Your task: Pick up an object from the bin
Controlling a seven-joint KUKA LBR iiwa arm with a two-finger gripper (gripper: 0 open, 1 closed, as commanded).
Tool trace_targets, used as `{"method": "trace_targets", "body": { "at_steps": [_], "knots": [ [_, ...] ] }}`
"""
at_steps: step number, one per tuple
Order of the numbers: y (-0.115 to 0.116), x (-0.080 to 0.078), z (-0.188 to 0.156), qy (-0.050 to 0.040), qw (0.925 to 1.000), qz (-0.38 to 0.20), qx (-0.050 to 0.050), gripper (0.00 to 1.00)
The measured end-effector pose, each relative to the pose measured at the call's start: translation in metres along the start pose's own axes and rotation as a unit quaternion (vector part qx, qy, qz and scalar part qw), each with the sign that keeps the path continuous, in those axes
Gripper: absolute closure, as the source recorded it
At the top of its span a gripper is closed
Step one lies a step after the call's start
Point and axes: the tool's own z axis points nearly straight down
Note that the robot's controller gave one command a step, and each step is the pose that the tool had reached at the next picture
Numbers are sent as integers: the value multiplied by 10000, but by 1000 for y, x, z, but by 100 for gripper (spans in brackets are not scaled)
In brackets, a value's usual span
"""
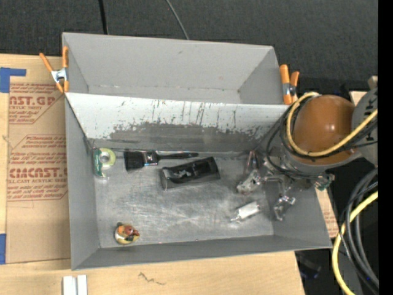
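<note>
- Camera view: the gripper [268,194] is low in the bin [172,217], at the right end, close to the wall.
- It could bump that wall, since there is little room there.
- It could also push the small white thing [247,212] away (it looks loose and light).
- That white thing lies on the floor just beside the gripper, a bit nearer the bin's middle and front.
- I cannot tell if the gripper is wide or narrow.

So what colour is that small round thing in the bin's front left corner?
The round thing is yellow with some red, seen best in the camera view.
</note>
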Motion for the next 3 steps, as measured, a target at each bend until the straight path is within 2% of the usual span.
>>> {"method": "trace_targets", "body": {
  "at_steps": [1, 2, 3],
  "knots": [
    [23, 30, 7, -44, 9995, -315, 3, 100],
    [23, 30, 7, -44, 9995, -316, 3, 100],
    [31, 29, -107, 7, 9997, -233, 21, 100]
  ]
}}
